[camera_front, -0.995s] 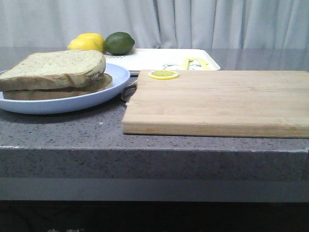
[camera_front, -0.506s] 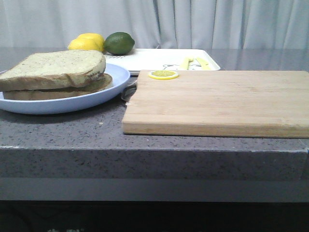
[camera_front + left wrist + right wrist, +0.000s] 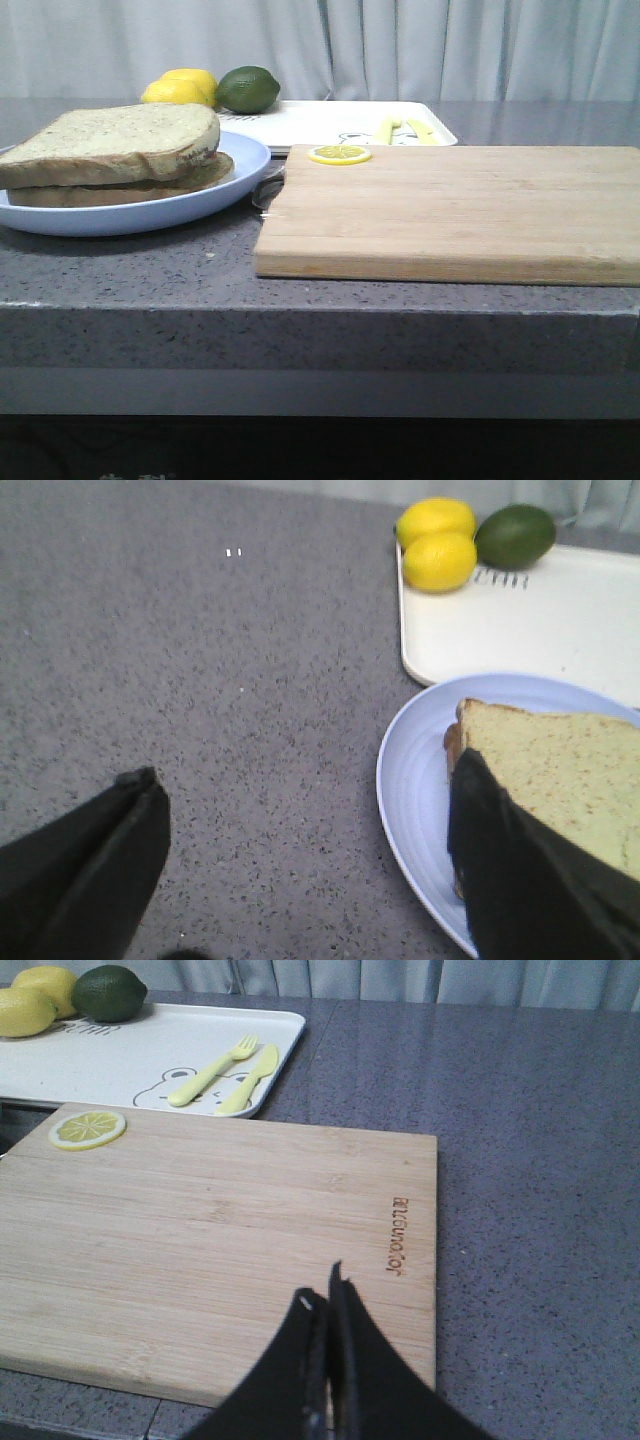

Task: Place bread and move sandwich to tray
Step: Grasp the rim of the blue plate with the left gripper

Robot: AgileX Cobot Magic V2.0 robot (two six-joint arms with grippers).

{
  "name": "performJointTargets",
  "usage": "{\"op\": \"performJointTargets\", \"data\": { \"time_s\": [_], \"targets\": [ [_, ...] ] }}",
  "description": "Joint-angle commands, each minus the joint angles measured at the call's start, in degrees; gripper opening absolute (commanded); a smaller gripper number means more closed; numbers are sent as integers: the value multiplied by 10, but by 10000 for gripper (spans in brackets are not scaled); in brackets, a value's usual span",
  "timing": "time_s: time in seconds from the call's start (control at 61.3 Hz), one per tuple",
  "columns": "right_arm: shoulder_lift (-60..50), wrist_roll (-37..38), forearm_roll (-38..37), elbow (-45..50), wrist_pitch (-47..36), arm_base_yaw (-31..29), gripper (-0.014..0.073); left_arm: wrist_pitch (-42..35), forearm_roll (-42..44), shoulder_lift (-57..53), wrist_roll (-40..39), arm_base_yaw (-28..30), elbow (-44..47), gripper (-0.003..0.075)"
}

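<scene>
The sandwich sits on a pale blue plate (image 3: 150, 215) at the front left: the greenish-tan bread slice (image 3: 110, 140) lies on a lower slice (image 3: 130, 185); no egg shows. The white tray (image 3: 320, 120) lies behind it. No gripper shows in the front view. My left gripper (image 3: 305, 775) is open over bare counter just left of the plate (image 3: 410, 780); one finger overlaps the bread (image 3: 560, 770) in that view, and I cannot tell if it touches. The tray (image 3: 520, 620) lies beyond. My right gripper (image 3: 325, 1295) is shut and empty above the wooden cutting board (image 3: 200, 1220).
The cutting board (image 3: 450, 210) fills the front right, with a lemon slice (image 3: 339, 154) at its far left corner. Two lemons (image 3: 180, 88) and a lime (image 3: 247, 88) sit at the tray's far left. A yellow fork and knife (image 3: 225, 1075) lie on the tray (image 3: 130, 1055).
</scene>
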Motion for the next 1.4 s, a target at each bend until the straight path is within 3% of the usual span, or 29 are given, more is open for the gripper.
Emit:
{"op": "performJointTargets", "data": {
  "time_s": [0.0, 0.196, 0.424, 0.881, 1.044, 1.305, 1.387],
  "targets": [
    [2, 0, 0, -16, -48, -4, -85, 4, -10, 66, -1, -3, -64, 566],
    [2, 0, 0, -16, -48, -4, -85, 51, -10, 210, 31, -30, -151, 566],
    [2, 0, 0, -16, -48, -4, -85, 54, -10, 322, 42, -51, -205, 566],
    [2, 0, 0, -16, -48, -4, -85, 59, -18, 402, 42, -51, -230, 563],
    [2, 0, 0, -16, -47, -4, -85, 62, -18, 403, 42, -51, -230, 403],
    [2, 0, 0, -16, -47, -4, -85, 62, -19, 403, 42, -51, -230, -13],
    [2, 0, 0, -16, -47, -4, -85, 62, -19, 403, 42, -51, -230, -19]
  ]
}}
